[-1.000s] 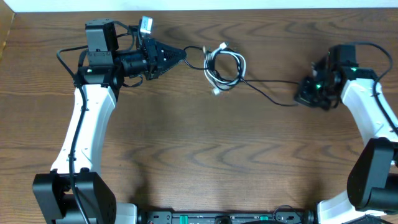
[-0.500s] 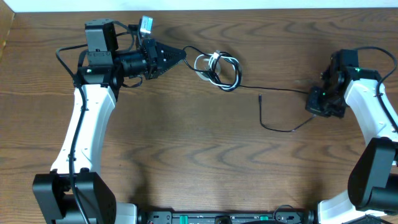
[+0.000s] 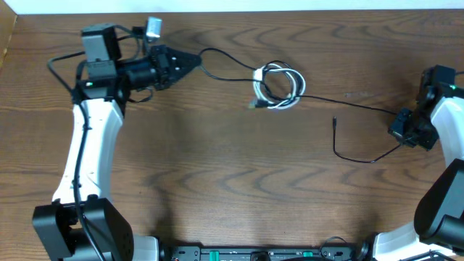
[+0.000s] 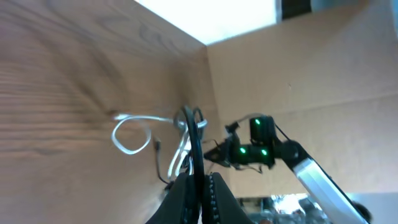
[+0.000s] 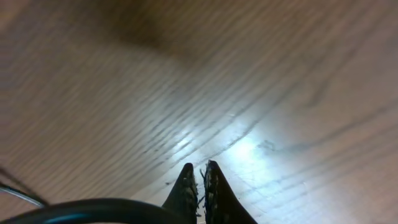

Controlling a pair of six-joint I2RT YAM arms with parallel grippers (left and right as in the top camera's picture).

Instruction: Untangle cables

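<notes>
Overhead faces down; left wrist (low) shares the cables (image 3: 259,76) (image 4: 186,121).

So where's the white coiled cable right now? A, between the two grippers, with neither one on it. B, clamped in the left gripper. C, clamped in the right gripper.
A: the white cable hangs looped above mid-table, apart from the left gripper and the right gripper, which each grip only the black cable.

The bench (image 3: 239,188) has a dark brown wood-grain top. A white strip (image 3: 290,6) borders its far edge. A tan panel (image 4: 323,74) rises beyond one edge. Overhead-light glare (image 5: 239,149) marks the wood.
</notes>
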